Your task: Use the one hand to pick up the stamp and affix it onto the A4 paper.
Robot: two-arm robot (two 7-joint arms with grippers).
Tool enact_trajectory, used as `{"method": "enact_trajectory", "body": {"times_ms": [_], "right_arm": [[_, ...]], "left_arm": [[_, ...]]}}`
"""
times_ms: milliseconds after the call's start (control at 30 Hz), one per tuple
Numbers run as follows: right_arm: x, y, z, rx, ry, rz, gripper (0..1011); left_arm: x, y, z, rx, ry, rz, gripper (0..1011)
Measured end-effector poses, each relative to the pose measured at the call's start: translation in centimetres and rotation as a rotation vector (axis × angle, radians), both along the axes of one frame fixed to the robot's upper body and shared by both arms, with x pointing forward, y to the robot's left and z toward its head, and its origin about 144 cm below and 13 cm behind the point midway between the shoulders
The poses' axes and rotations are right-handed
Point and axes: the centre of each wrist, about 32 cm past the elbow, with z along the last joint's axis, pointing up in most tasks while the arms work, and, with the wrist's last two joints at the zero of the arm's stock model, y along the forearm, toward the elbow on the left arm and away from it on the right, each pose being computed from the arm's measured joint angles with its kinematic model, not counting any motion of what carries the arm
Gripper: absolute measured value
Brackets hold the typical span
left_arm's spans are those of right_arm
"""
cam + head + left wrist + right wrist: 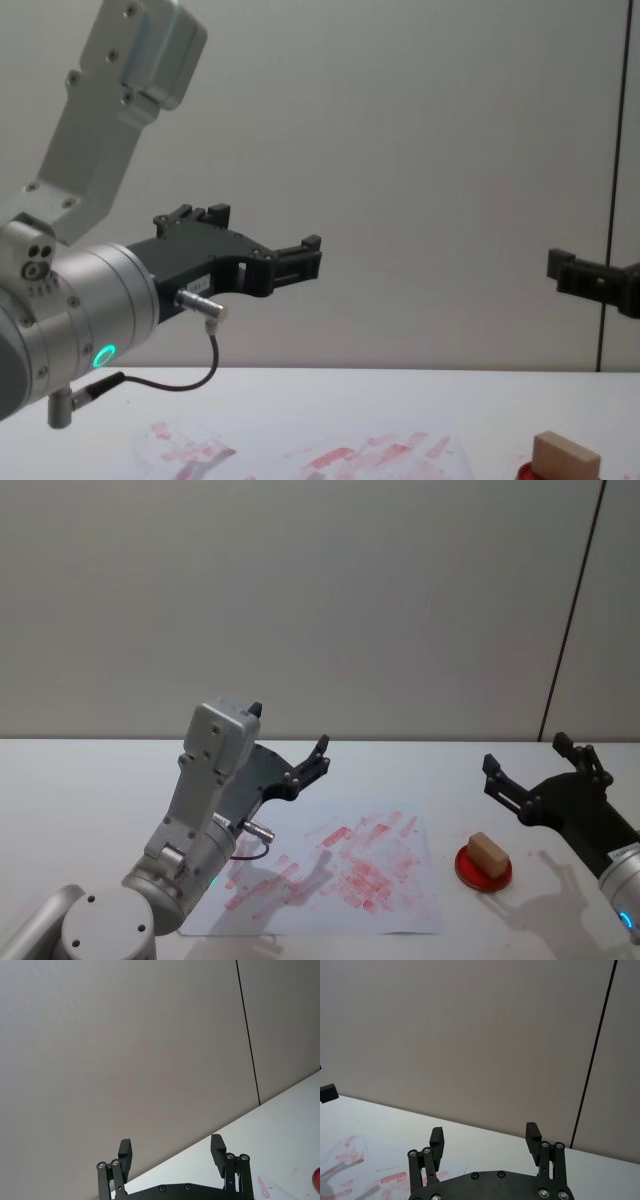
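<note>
The stamp (488,852), a plain tan wood block, sits on the red ink pad (466,873) at lower right (beside the smudged A4 paper (412,905)). Right hand (527,758) and left hand (288,730) hover, fingers spread.

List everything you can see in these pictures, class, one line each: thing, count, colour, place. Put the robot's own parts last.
stamp: one, light tan wood, resting on the ink pad.
ink pad: one, red, round, on the table right of the paper.
A4 paper: one, white with smudged red prints, flat on the table.
table: one, white, across the foreground.
wall: one, grey, behind the table, with a dark vertical seam at right.
left arm: one, silver, over the paper's left side.
left gripper: one, black, open, raised above the paper.
right gripper: one, black, open, raised right of the ink pad.
</note>
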Motion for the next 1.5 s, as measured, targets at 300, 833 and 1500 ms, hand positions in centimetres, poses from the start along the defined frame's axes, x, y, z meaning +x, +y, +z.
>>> {"method": "enact_trajectory", "body": {"times_ms": [300, 833, 1500], "right_arm": [[0.5, -0.7, -0.6, -0.030, 0.038, 0.034, 1001], [1.5, -2.6, -2.6, -0.124, 0.148, 0.115, 1001], [2.4, -2.9, -4.9, -0.176, 0.272, 0.162, 1001]], "left_arm": [[0.0, 0.0, 0.0, 0.000, 0.000, 0.000, 1002], [0.0, 0.0, 0.0, 0.000, 0.000, 0.000, 1002], [0.0, 0.0, 0.0, 0.000, 0.000, 0.000, 1003]]}}
